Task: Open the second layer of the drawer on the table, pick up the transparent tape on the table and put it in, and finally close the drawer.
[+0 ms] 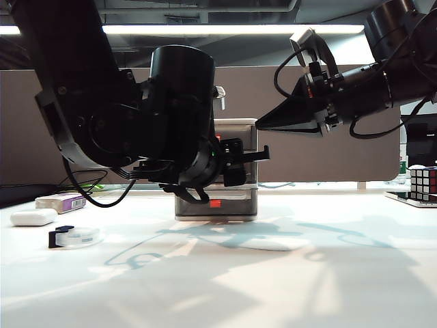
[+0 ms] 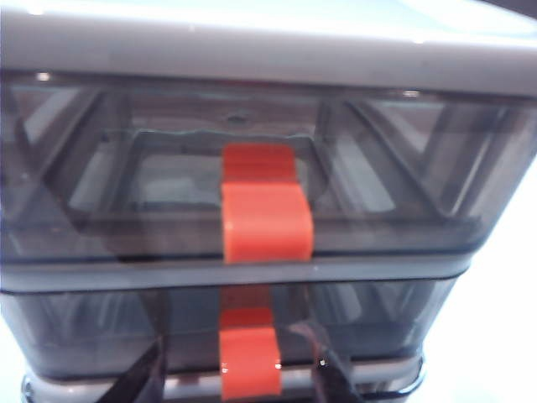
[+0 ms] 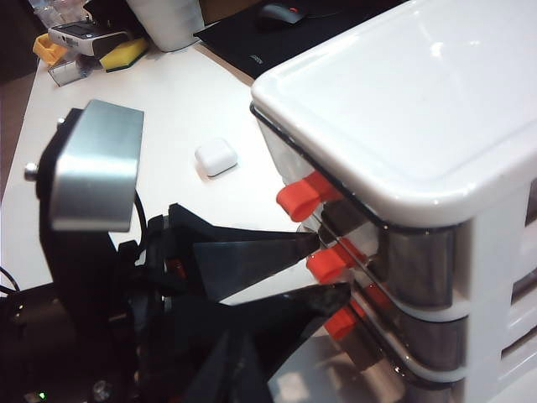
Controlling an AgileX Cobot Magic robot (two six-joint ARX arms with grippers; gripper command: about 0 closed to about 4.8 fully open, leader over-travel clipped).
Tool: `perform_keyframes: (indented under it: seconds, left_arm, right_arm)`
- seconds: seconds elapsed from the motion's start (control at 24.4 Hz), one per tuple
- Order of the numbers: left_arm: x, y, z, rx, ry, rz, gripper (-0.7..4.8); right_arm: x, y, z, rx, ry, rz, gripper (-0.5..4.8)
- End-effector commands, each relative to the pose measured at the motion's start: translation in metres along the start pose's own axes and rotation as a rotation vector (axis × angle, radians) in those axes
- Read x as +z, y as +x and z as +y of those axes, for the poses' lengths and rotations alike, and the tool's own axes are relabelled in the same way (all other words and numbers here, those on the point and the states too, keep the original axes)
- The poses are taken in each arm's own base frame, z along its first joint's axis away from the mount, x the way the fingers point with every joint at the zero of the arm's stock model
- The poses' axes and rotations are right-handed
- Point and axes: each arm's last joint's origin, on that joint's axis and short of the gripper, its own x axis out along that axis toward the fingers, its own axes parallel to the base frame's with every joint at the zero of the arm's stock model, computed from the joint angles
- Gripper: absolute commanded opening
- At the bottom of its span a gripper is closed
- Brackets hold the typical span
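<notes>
The left fingers (image 3: 323, 267) sit spread to the left and right of the middle drawer's (image 2: 226, 327) red tab (image 3: 329, 263), not yet pinching it. The right fingers (image 1: 263, 124) hang pressed together above the drawer unit (image 1: 235, 133). The tape (image 1: 74, 236) lies on the worktop (image 1: 273, 287), well apart from both.

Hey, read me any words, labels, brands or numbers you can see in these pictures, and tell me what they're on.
No text can be read.
The white-and-purple box may carry print, too small and blurred to read.
The drawer unit and the transparent tape show no visible lettering.
</notes>
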Motion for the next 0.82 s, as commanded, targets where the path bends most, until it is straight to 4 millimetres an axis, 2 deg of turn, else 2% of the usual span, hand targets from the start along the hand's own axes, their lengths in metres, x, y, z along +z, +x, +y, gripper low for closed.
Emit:
perform_keyframes:
  seconds: [0.04, 0.16, 0.33, 0.82]
  left_arm:
    - [0.0027, 0.0014, 0.0003, 0.003, -0.013, -0.015, 2.14]
    - [0.0026, 0.0014, 0.0002, 0.0, -0.013, -0.015, 2.03]
    - [0.0025, 0.0014, -0.0006, -0.027, -0.013, -0.01, 1.11]
    - [0.0026, 0.0019, 0.0002, -0.027, -0.013, -0.009, 1.11]
  right_arm:
    - [0.0035, -0.0001, 0.0008, 0.01, -0.016, -0.01, -0.03]
    - [0.0033, -0.0001, 0.0008, 0.011, -0.015, -0.009, -0.03]
    - [0.0029, -0.0001, 0.0009, 0.011, -0.013, -0.007, -0.03]
    - [0.0023, -0.0001, 0.0009, 0.01, -0.007, -0.003, -0.03]
